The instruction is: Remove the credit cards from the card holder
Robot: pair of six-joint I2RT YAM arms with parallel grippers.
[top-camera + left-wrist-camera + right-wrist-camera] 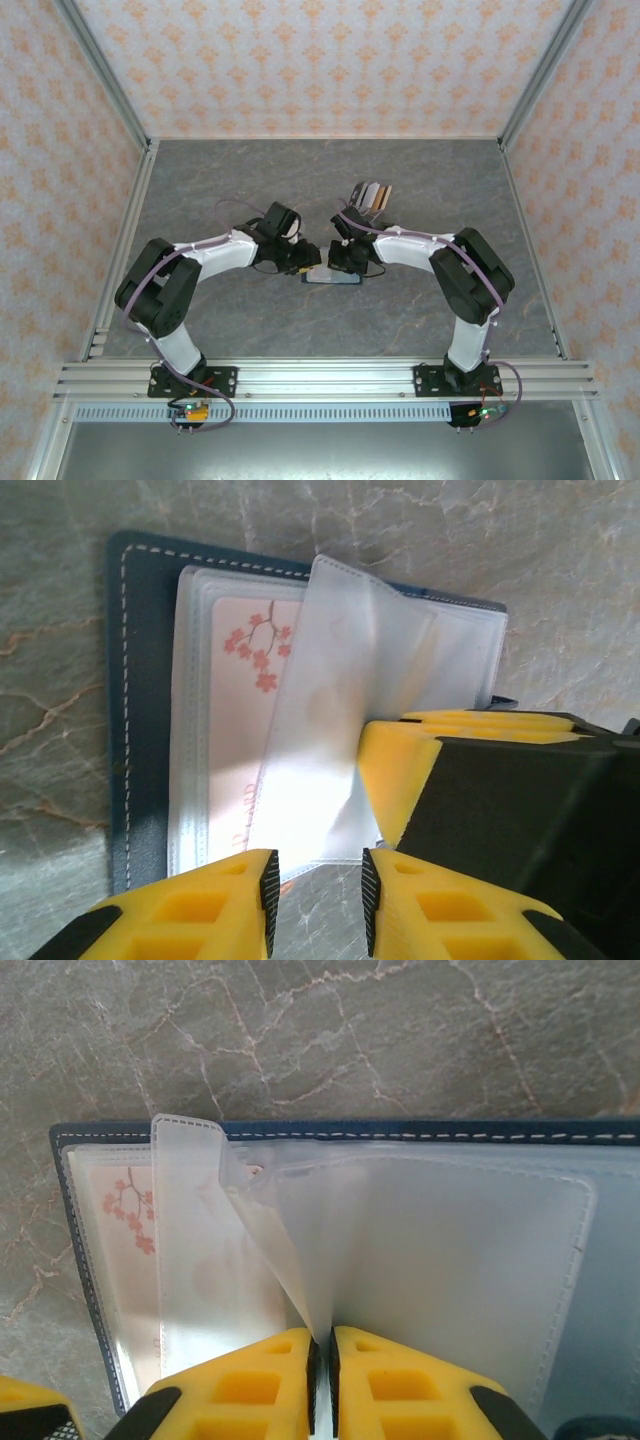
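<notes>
The navy card holder lies open on the grey table between my two grippers. White stitching runs along its edge, and clear plastic sleeves fan out inside it. A credit card with pink blossoms sits in a sleeve on its left side. My right gripper is shut on the edge of one clear sleeve and holds it raised. My left gripper is open at the holder's near edge, with bare table between its pads. One yellow finger of the right gripper presses on the sleeves there.
A striped cluster of flat cards lies on the table just behind the right arm. Patterned walls and metal posts enclose the table on three sides. An aluminium rail runs along the near edge.
</notes>
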